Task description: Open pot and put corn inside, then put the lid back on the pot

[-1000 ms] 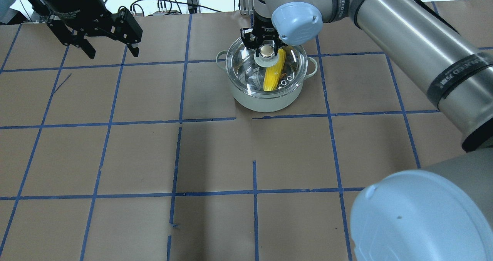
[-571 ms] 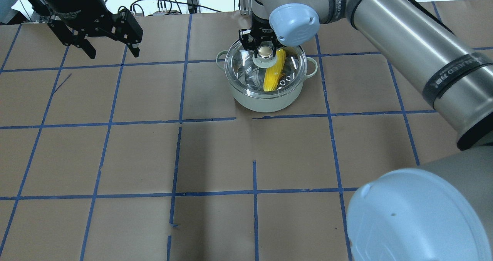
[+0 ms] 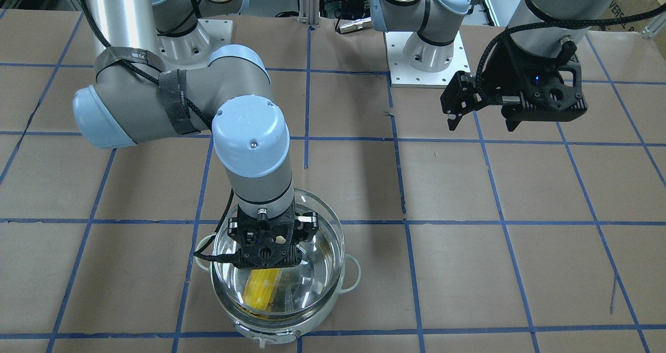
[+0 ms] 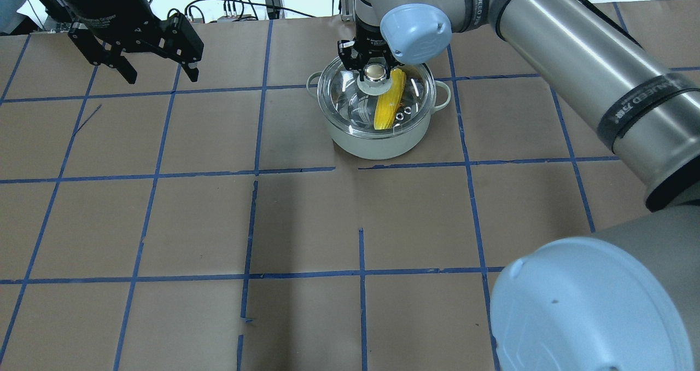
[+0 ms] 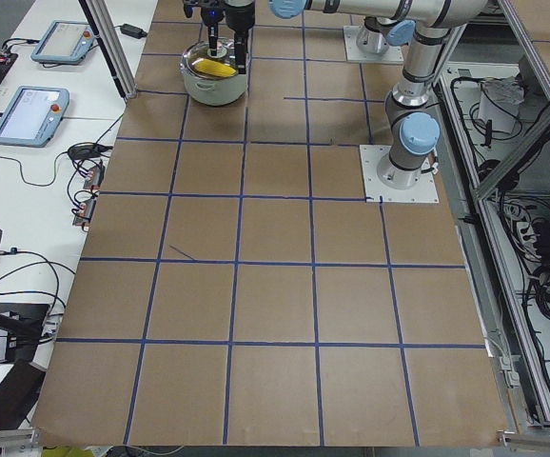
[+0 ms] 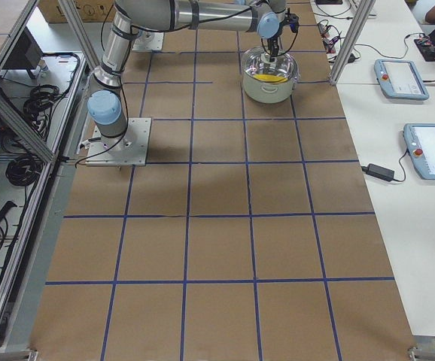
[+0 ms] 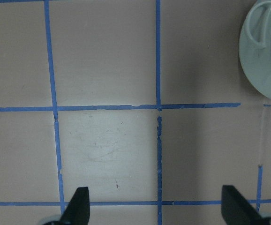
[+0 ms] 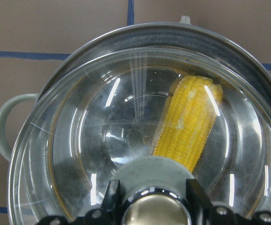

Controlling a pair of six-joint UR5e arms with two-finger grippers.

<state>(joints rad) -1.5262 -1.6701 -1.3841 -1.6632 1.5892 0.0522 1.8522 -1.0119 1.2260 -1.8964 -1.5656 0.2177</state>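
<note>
A: State of the right gripper point(image 8: 152, 208)?
B: Clamped on the knob point(image 4: 375, 73), one finger each side. Its wrist view shows that plainly; the front view only gives the gripper's back.
A: And the lid point(image 4: 350, 100)?
B: Over the pot point(image 4: 377, 144), held by that knob and sitting off-centre. The wrist view has the pot rim peeking past the glass on one side. Touching the rim or not, can't tell.
A: The corn point(image 4: 388, 105)?
B: Inside the pot, slanted, seen through the glass.
A: The left gripper point(image 4: 163, 79)?
B: Fingers spread, nothing between them, above the table point(image 4: 306, 223), well apart from the pot. Its wrist view catches only the pot's side in a corner.
</note>
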